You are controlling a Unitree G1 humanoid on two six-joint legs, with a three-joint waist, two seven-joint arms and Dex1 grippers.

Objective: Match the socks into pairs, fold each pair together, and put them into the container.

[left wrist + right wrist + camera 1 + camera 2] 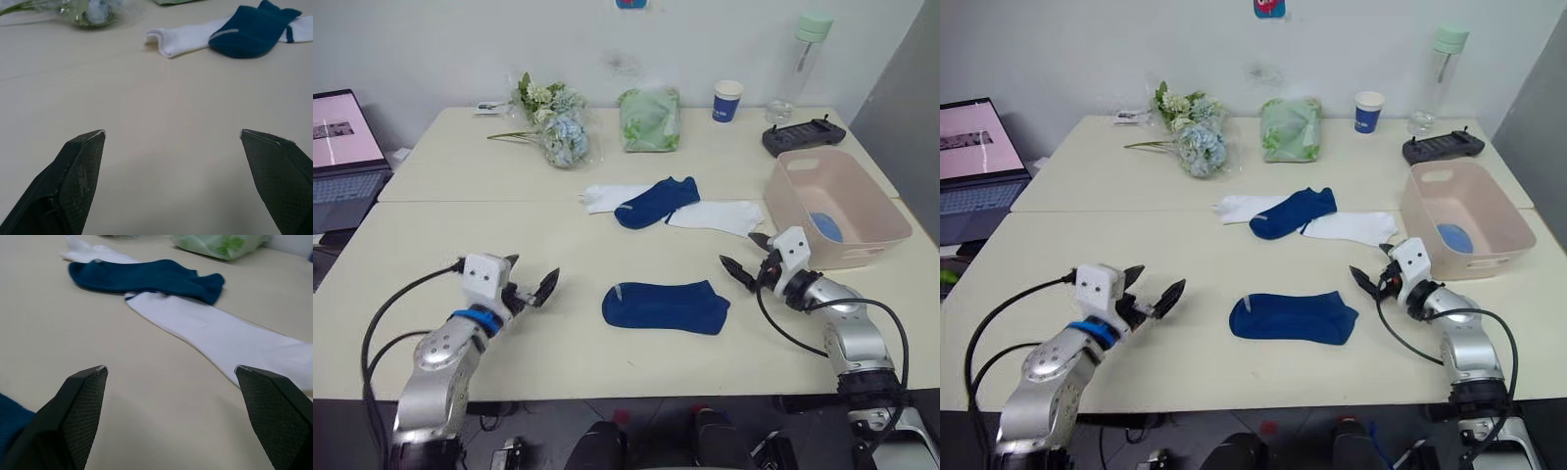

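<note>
Pink tub (pixel 803 211) holds light-blue sock (pixel 824 226)

Along the far edge of the pale tabletop (pixel 460 225): a bouquet of pale blue and white flowers (pixel 551 125), a pale green plastic bag (pixel 649 119), a blue-and-white paper cup (pixel 727 101), a clear bottle with a green cap (pixel 801 65) — then a black handheld controller (pixel 803 136) just in front. Off the tabletop's left end — an open laptop (pixel 344 157), screen lit.

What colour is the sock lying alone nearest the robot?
Dark navy blue sock; left eye view shows it best.
</note>
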